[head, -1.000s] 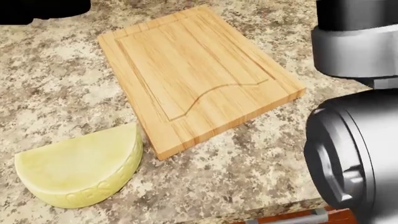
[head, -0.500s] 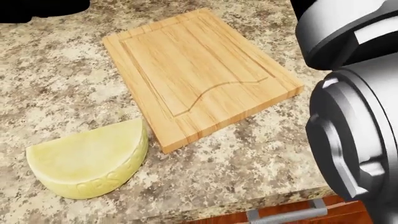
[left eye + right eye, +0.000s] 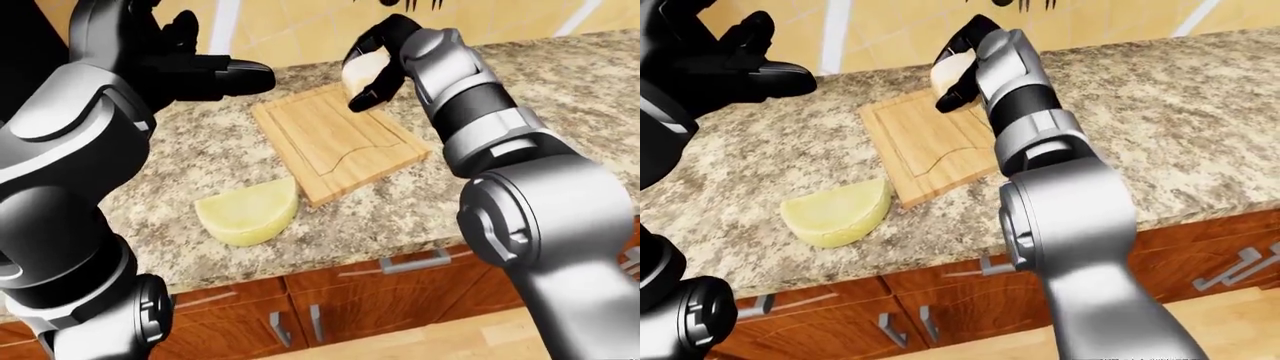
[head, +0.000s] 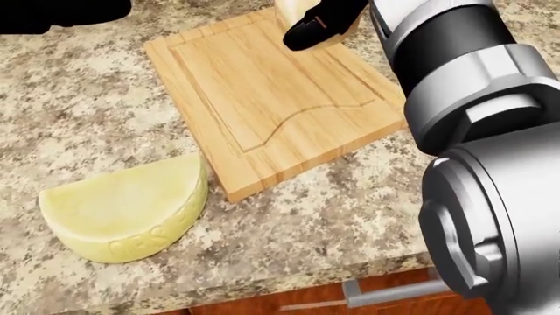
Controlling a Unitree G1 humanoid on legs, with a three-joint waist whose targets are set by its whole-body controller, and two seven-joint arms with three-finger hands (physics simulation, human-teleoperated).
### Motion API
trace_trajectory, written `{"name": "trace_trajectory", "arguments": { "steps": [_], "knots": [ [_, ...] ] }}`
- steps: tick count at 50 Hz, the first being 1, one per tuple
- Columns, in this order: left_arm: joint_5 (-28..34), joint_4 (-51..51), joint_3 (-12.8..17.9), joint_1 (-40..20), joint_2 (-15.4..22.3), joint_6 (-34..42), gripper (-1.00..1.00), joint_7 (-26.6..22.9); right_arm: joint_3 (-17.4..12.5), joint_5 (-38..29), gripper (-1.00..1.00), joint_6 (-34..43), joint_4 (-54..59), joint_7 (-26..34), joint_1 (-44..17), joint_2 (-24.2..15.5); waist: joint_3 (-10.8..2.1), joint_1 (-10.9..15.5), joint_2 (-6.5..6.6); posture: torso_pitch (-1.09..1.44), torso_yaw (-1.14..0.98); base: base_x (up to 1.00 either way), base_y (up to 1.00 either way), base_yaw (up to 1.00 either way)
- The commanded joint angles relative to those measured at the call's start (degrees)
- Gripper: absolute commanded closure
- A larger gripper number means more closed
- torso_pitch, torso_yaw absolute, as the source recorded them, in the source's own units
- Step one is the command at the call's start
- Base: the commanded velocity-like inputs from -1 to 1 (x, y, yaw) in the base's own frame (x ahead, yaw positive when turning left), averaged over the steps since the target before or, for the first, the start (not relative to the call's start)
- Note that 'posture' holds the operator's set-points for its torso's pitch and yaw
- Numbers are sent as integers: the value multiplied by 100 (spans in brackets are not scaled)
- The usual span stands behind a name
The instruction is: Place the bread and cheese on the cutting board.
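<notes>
The pale bread (image 3: 362, 69) sits clamped in the right hand (image 3: 375, 64), above the upper edge of the cutting board (image 3: 335, 142) at centre frame. The cheese (image 3: 250, 212) half-wheel lies on the table (image 3: 200, 161) just beside the board's lower-left corner. The left hand (image 3: 205, 71), upper left, hangs empty with fingers spread.

Right hand (image 3: 372, 64) with fingers curled tight, arm outstretched; left hand (image 3: 205, 71) raised, fingers spread.
</notes>
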Motion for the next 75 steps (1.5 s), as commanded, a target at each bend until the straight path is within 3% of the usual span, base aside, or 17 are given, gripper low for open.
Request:
{"name": "trace_trajectory", "arguments": {
  "steps": [1, 6, 19, 47, 48, 49, 64, 75],
  "knots": [
    [30, -90, 79, -171, 61, -158, -100, 1, -13, 30, 100, -151, -243, -142, -204, -40, -183, 3, 7, 0, 0, 0, 0, 0],
    [50, -94, 75, -161, 52, -159, -100, -15, -83, 176, 100, -284, -238, -431, 105, 52, -201, 10, -10, 0, 0, 0, 0, 0],
    [117, -89, 64, -160, 28, -161, -100, -69, -163, 501, 100, -445, -237, -942, 228, 107, -216, 18, -22, 0, 0, 0, 0, 0],
    [191, -112, 51, -150, -24, -155, -100, -122, -117, 710, 100, -499, -216, -1134, 780, 241, -232, 19, -51, 0, 0, 0, 0, 0],
    [187, -116, 60, -156, -26, -145, -100, -118, -118, 720, 59, -510, -217, -1093, 787, 247, -232, 19, -51, 0, 0, 0, 0, 0],
    [189, -117, 62, -156, -26, -146, -100, -119, -110, 721, -100, -502, -217, -1029, 786, 255, -233, 18, -50, 0, 0, 0, 0, 0],
    [236, -92, 51, -160, -30, -179, -100, -171, -97, 697, -100, -567, -219, -1022, 738, 238, -234, 21, -46, 0, 0, 0, 0, 0],
    [202, -96, 74, -191, -28, -137, -100, -131, -305, 1097, -100, -1156, -336, -1524, 370, -143, -218, 36, -55, 0, 0, 0, 0, 0]
  ]
}}
